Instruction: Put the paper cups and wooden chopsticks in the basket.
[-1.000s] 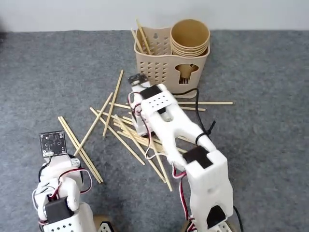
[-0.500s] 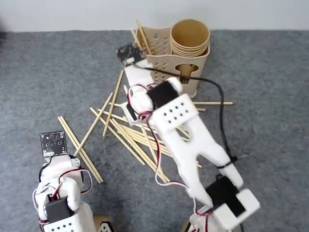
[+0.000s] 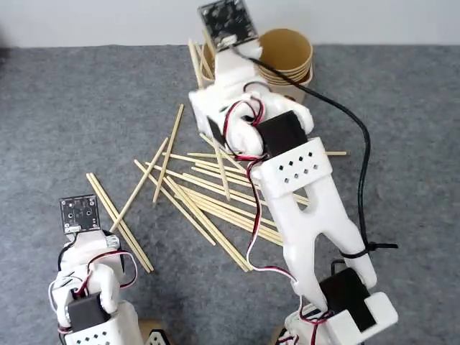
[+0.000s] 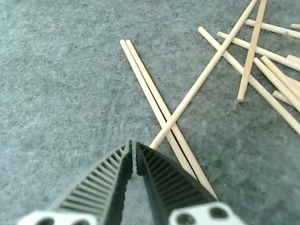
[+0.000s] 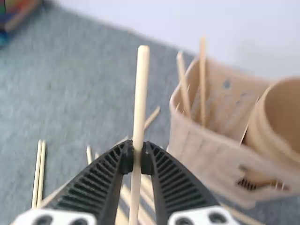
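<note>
Right wrist view: the right claw [image 5: 136, 157] pinches one wooden chopstick [image 5: 140, 89] just beside the basket [image 5: 206, 136], which holds stacked paper cups [image 5: 276, 112]; the left claw [image 4: 134, 149], closed and empty, sits well apart from it.

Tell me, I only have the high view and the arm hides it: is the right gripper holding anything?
Observer: Yes. The right gripper is shut on one chopstick, which pokes out past its tips.
Operator: Is it in the basket?
Observer: No. In the right wrist view it stands beside the basket, outside the wall.
Operator: And the left gripper?
Observer: The left gripper is shut and empty, its tips next to two chopsticks lying side by side.
</note>
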You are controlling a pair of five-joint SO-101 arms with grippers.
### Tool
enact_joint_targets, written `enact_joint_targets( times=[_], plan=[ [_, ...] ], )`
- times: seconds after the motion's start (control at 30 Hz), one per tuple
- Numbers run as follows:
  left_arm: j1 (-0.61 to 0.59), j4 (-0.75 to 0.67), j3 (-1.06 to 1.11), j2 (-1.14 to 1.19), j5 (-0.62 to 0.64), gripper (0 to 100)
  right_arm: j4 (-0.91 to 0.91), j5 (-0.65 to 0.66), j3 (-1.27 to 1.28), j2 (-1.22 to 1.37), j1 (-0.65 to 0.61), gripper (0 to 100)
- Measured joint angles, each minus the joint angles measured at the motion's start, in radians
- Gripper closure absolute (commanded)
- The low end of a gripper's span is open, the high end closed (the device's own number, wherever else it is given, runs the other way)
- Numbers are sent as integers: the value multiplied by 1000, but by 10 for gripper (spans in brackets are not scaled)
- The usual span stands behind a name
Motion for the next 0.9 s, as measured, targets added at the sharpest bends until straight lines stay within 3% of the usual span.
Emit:
enact_joint_targets(
  times=[0.43,0.73,0.9],
  plan=[
    [0,0,0,0,-3,987,-626,8,5,0,92,991],
    [0,0,0,0,-6,987,-1135,279,269,84,121,991],
    [0,0,0,0,-6,987,-1198,305,322,107,121,973]
  ],
)
